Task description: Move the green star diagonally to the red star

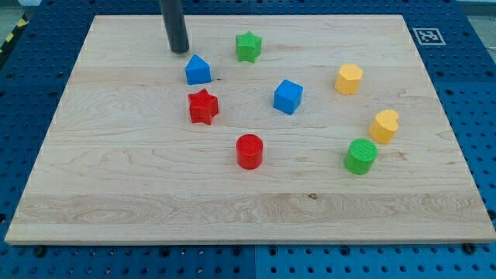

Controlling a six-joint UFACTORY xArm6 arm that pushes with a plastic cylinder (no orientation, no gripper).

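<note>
Desk (116,194): a pale wooden board on a blue perforated base, carrying eight blocks.

No claw is fitted to this arm, so there is nothing to record as spread or pressed together. The arm ends in a dark rod. My tip (179,51) rests on the board near the view's top, left of centre. It touches no block.

Reading from the view's left:

- The blue house-shaped block (198,70) lies just below and right of my tip, near but apart.
- The red star (203,106) sits directly below that blue block, close to it.
- The green star (248,46), the task's thing, lies at the view's top, right of my tip and well apart from it. It is up and to the right of the red star.
- The red cylinder (249,151) lies below the red star, to its right.
- The blue cube (287,97) stands mid-board.
- At the view's right: a yellow hexagonal block (349,79), a yellow heart-like block (384,126) and a green cylinder (360,156), the last two nearly touching.

Judgement: the push is not yet begun. My tip stands on the wrong side of the green star. It would need to reach the star's upper right so as to drive it down and left. The blue house-shaped block lies near that diagonal path and could be struck.
</note>
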